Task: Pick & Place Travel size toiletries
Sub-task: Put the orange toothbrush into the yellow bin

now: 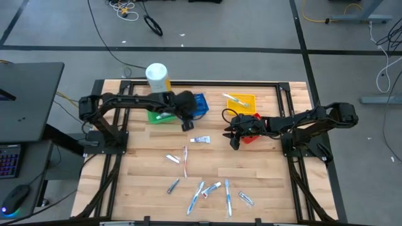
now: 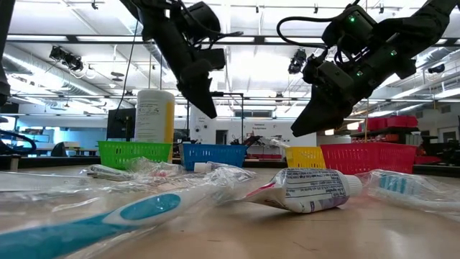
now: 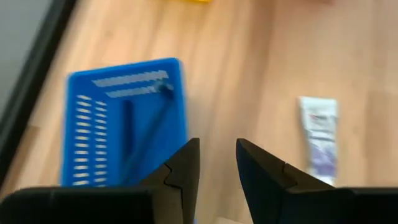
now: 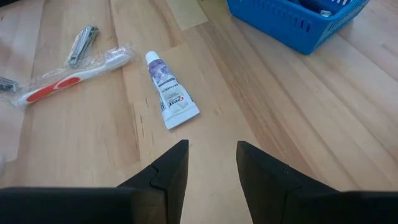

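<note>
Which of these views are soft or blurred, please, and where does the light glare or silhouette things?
Left wrist view: motion-soft throughout, the blue basket and a white tube smeared. Right wrist view: crisp, the tube's print visible. Low view: the nearest toothbrush is out of focus, ceiling lights silhouette both arms, and plastic wrappers glint. High view: even light, small things hard to resolve.

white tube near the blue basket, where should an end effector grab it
Grip the white tube across its round body, nearer the cap than the flat crimped end, coming straight down. It lies flat on the bare table, with both long sides free for fingers.
</note>
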